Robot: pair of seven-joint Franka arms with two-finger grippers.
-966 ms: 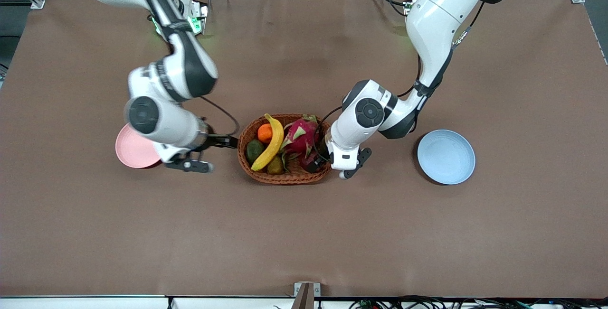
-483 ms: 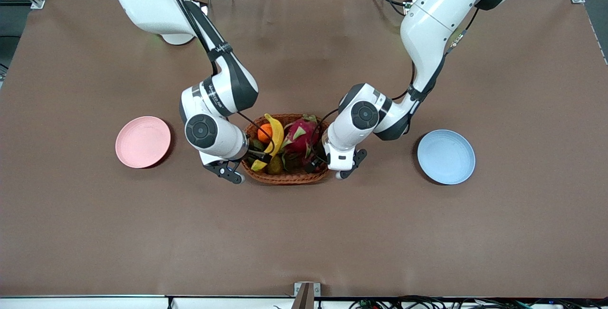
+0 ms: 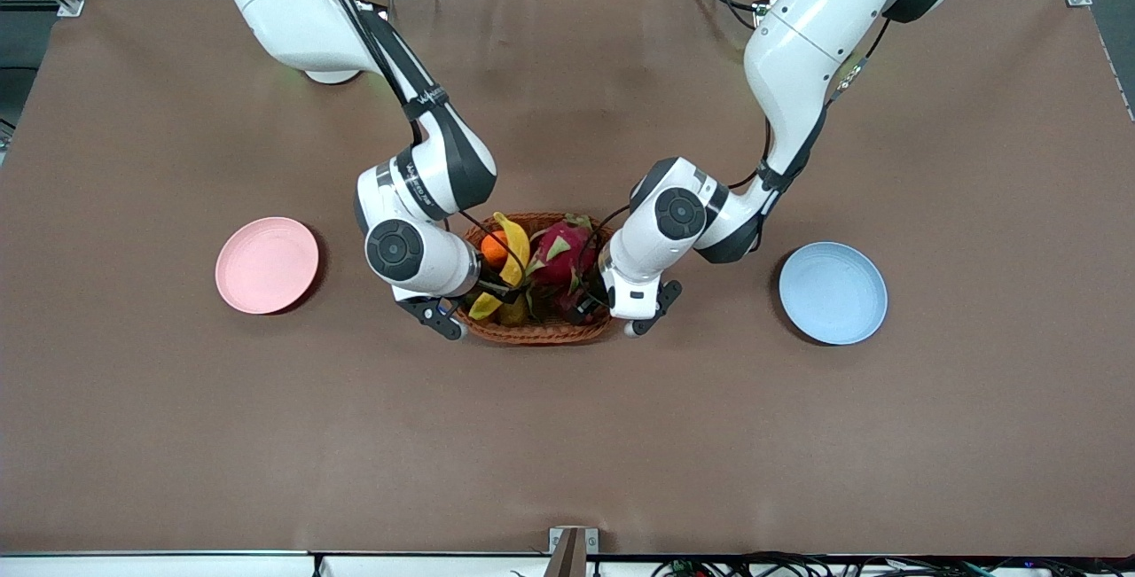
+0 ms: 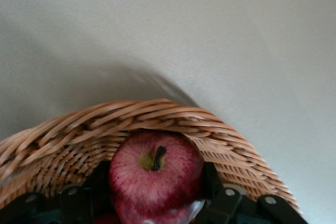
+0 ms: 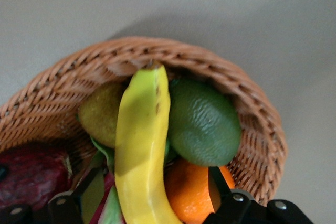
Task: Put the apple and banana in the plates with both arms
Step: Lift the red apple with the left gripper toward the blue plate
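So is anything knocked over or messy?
No, nothing stands out. The fruit sits in the basket, both plates lie flat, the left claw straddles the apple and the right claw the banana.

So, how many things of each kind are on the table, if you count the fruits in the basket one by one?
Plates: 2, the pink plate and the blue plate
Baskets: 1, the wicker basket
Fruits: 6, the banana, apple, orange, dragon fruit, dark green fruit, yellow-green fruit
Total: 9
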